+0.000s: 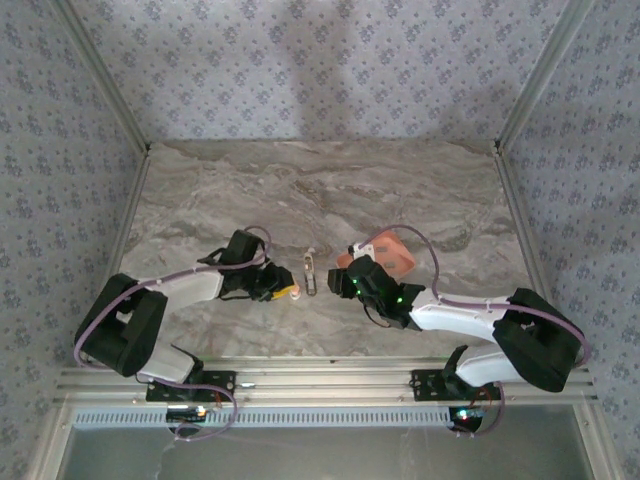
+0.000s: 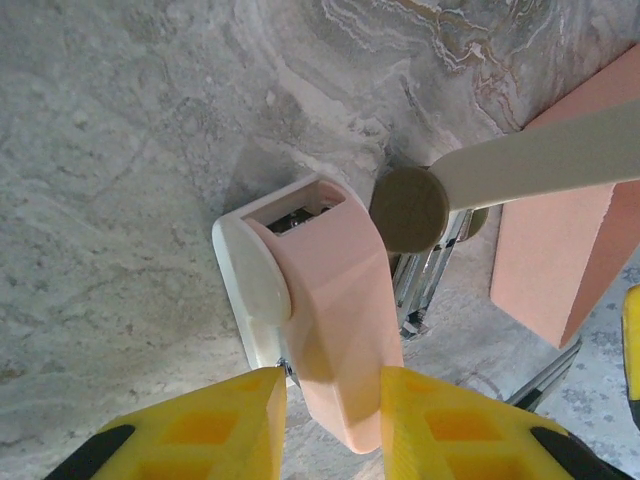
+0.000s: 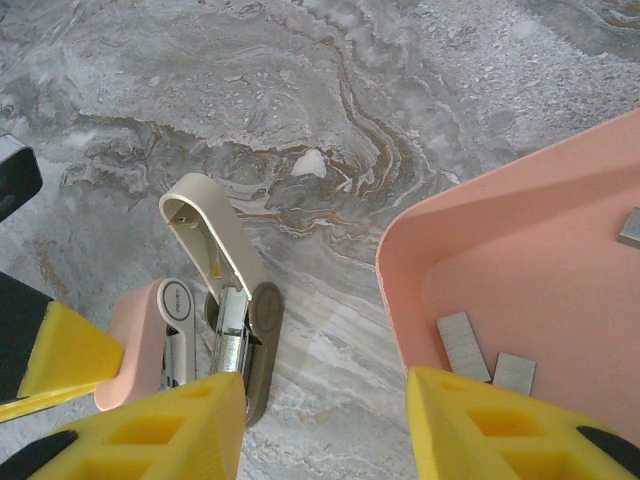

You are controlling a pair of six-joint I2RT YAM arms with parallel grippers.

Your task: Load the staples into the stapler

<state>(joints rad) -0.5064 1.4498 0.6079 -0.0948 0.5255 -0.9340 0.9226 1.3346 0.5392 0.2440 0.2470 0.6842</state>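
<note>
The stapler (image 1: 312, 272) lies open on the marble between the two arms. Its beige lid (image 3: 215, 240) is swung up, and the metal magazine (image 3: 232, 340) shows beneath it. My left gripper (image 2: 333, 400) is shut on a separate pink and white object beside the stapler; its yellow fingers (image 2: 200, 430) stand on either side. Three staples (image 3: 465, 345) lie as short grey strips inside the salmon-pink tray (image 3: 520, 260). My right gripper (image 3: 325, 420) is open over bare marble, between stapler and tray, with nothing between its fingers.
The pink tray (image 1: 395, 255) sits just right of the stapler, partly under the right arm. Marble table (image 1: 320, 190) stretches free toward the back. Patterned walls and metal rails (image 1: 520, 210) close in the sides.
</note>
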